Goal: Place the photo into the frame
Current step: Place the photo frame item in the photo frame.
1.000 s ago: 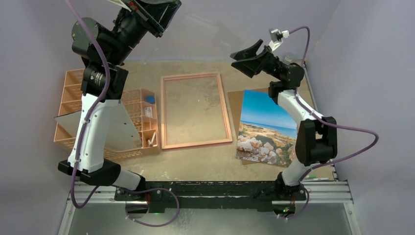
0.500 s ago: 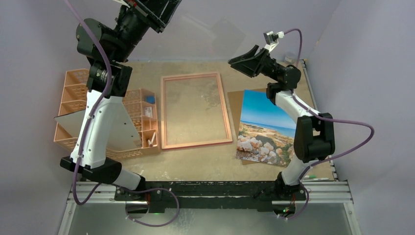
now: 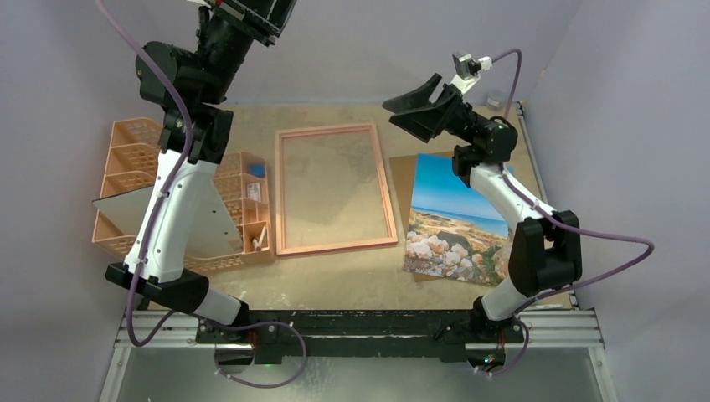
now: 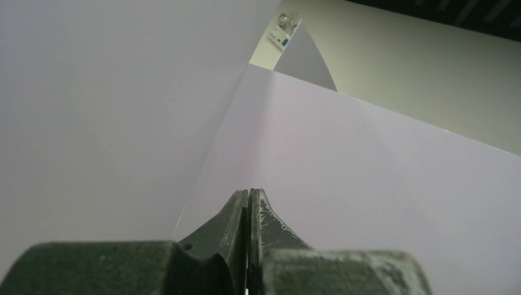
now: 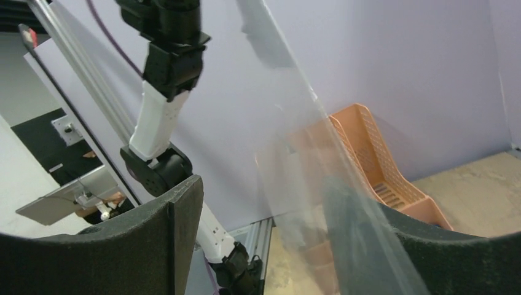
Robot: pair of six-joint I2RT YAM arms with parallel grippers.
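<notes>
Jaws of left gripper (image 4: 249, 206) pressed together; right gripper (image 5: 264, 212) spread wide. Only right wrist view shows blurry transparent flat sheet (image 5: 322, 160) between its fingers.

On the left of the sandy-brown table (image 3: 335, 280) we see an orange mesh organiser (image 3: 126, 159). One of its small right-hand compartments holds a blue object (image 3: 258, 170), and another, nearer one holds small white items (image 3: 259, 241). A pale grey sheet (image 3: 213, 226) lies tilted across the organiser's near half. At right, we note a brown backing board (image 3: 402, 180) lying flat, mostly covered by the photo (image 3: 456, 209). A clear pane (image 5: 295, 172) crosses the right wrist view at a slant, blurring the organiser behind it. Lilac walls (image 3: 50, 84) enclose the table, and a metal rail (image 3: 377, 322) borders its near edge.
</notes>
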